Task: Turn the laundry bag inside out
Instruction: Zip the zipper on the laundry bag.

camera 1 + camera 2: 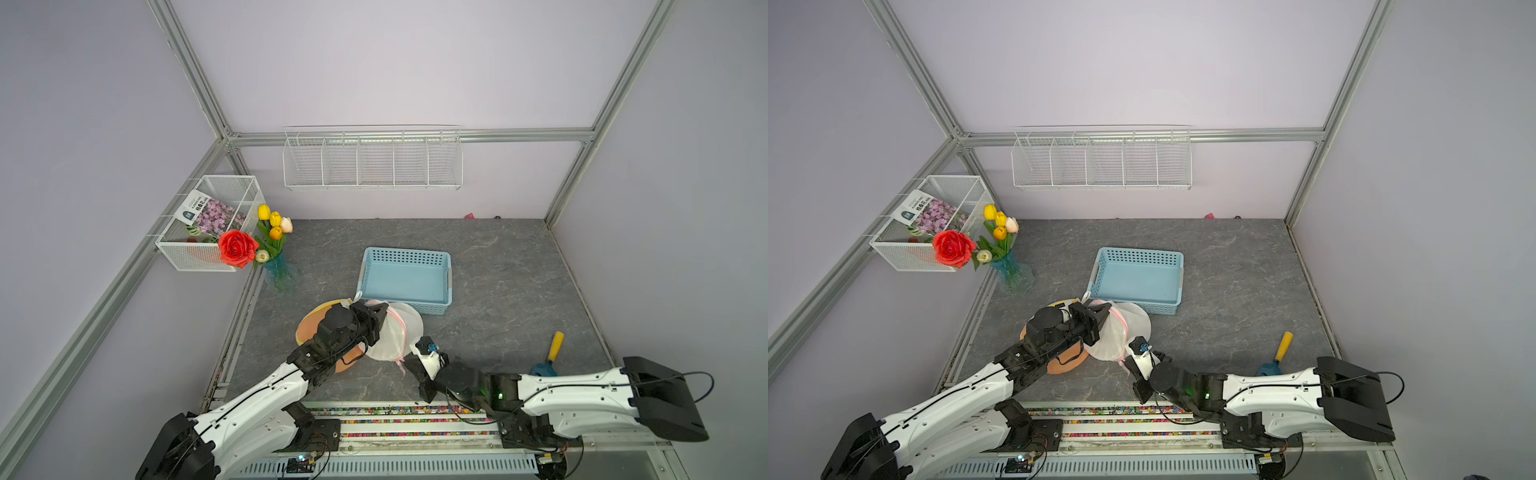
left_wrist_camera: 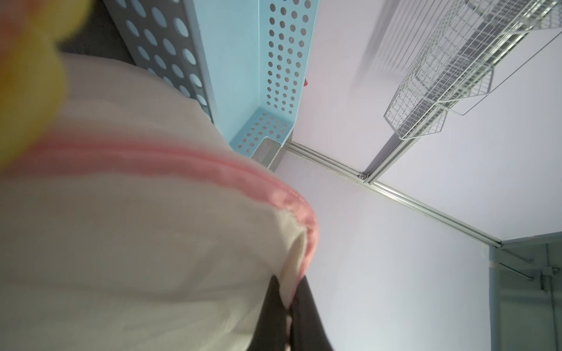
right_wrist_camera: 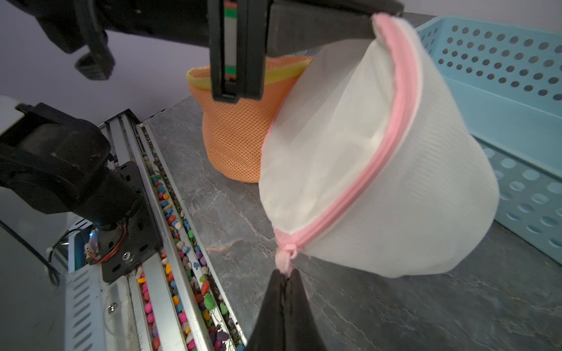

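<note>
The laundry bag (image 1: 397,332) (image 1: 1121,330) is white mesh with a pink rim, and it hangs just above the grey table in both top views. My left gripper (image 1: 383,308) (image 1: 1105,308) (image 2: 292,293) is shut on the pink rim at the bag's upper end. My right gripper (image 1: 404,362) (image 1: 1126,362) (image 3: 286,276) is shut on the knotted pink tab (image 3: 287,250) at the rim's lower end. The bag (image 3: 380,182) is stretched between the two grips. In the left wrist view the bag (image 2: 137,243) fills the near side.
An orange mesh bag (image 1: 309,328) (image 3: 237,136) lies under the left arm. A light blue perforated basket (image 1: 407,254) (image 1: 1138,255) stands just behind the bag. A yellow-handled brush (image 1: 552,353) lies at the right. A flower vase (image 1: 280,272) stands at the back left. A pebble-filled rail (image 3: 182,243) lines the front edge.
</note>
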Available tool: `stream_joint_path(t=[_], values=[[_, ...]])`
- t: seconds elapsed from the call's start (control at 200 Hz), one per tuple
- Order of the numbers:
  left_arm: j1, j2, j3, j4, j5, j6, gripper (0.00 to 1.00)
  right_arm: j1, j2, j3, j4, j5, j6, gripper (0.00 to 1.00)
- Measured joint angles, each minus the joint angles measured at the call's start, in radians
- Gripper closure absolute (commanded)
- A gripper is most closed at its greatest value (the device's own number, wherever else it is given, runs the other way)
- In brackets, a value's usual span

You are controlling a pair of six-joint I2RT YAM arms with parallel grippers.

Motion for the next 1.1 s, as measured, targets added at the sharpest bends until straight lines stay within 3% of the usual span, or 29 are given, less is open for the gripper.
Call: stream_joint_path(t=[0.255, 0.515, 0.84, 0.965, 1.065, 1.1], values=[[-0.013, 0.033, -0.008, 0.038, -0.019, -0.021, 1.00, 0.023, 0.105, 0.018, 0.082, 0.042, 0.037, 1.00], [-0.039, 0.087, -0.028, 0.127, -0.024, -0.041, 1.00, 0.031, 0.039, 0.009, 0.049, 0.052, 0.084, 1.00], [-0.062, 0.132, -0.039, 0.142, -0.025, -0.046, 1.00, 0.033, 0.270, 0.133, 0.061, -0.049, 0.026, 1.00], [-0.066, 0.174, -0.037, 0.146, -0.011, -0.042, 1.00, 0.038, 0.264, 0.139, 0.020, -0.040, 0.013, 1.00], [-0.066, 0.198, -0.016, 0.137, 0.017, -0.007, 1.00, 0.053, 0.128, 0.073, -0.039, -0.005, 0.017, 0.68], [-0.065, 0.206, 0.000, 0.133, 0.033, 0.015, 1.00, 0.061, 0.037, 0.040, -0.069, 0.008, 0.021, 0.61]])
